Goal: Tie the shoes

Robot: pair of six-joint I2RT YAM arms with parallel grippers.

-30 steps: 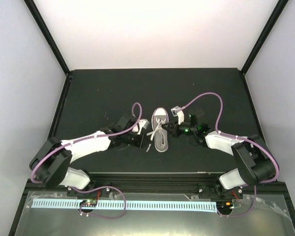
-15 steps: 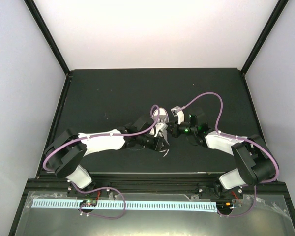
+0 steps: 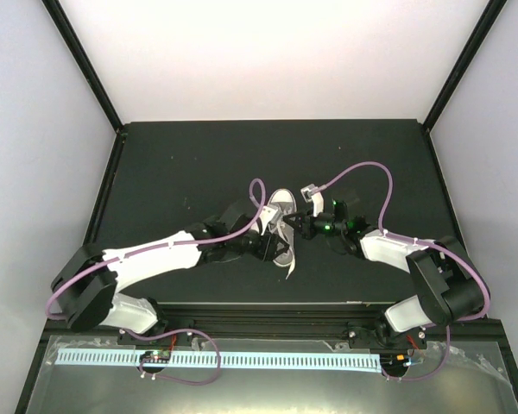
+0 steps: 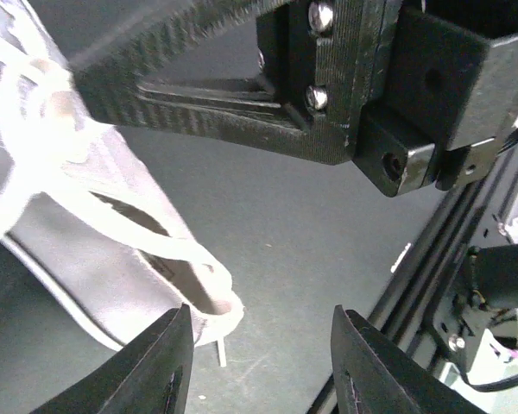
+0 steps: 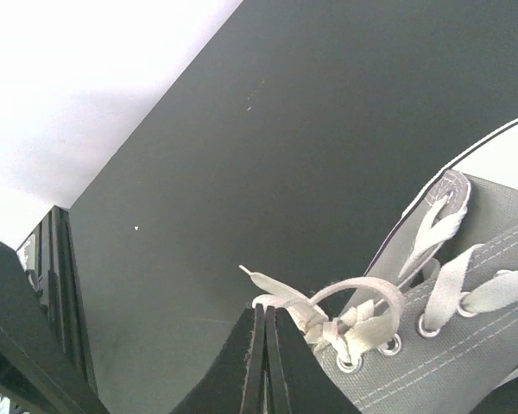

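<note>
The grey sneaker (image 3: 283, 205) with white toe cap lies mid-table, toe pointing away from the arm bases. My left gripper (image 3: 274, 246) hovers over its heel half, partly hiding it. In the left wrist view the left gripper (image 4: 261, 345) is open and empty, with the shoe's heel opening (image 4: 86, 250) and white laces (image 4: 34, 95) to its left. My right gripper (image 3: 299, 226) is at the shoe's right side. In the right wrist view it (image 5: 263, 321) is shut on a white lace (image 5: 281, 289) by the top eyelets of the shoe (image 5: 475, 302); a lace loop (image 5: 363, 289) arches beside it.
The black table (image 3: 198, 164) is walled by white panels and black corner posts. A loose lace end (image 3: 289, 267) trails toward the front edge. The front rail (image 4: 466, 250) is some way from the left gripper. The right gripper's black body (image 4: 328, 78) hangs just to the right of the left one.
My left arm has swung right from beside the shoe to over its heel half. The loose lace end has shifted right. The right gripper has barely moved.
</note>
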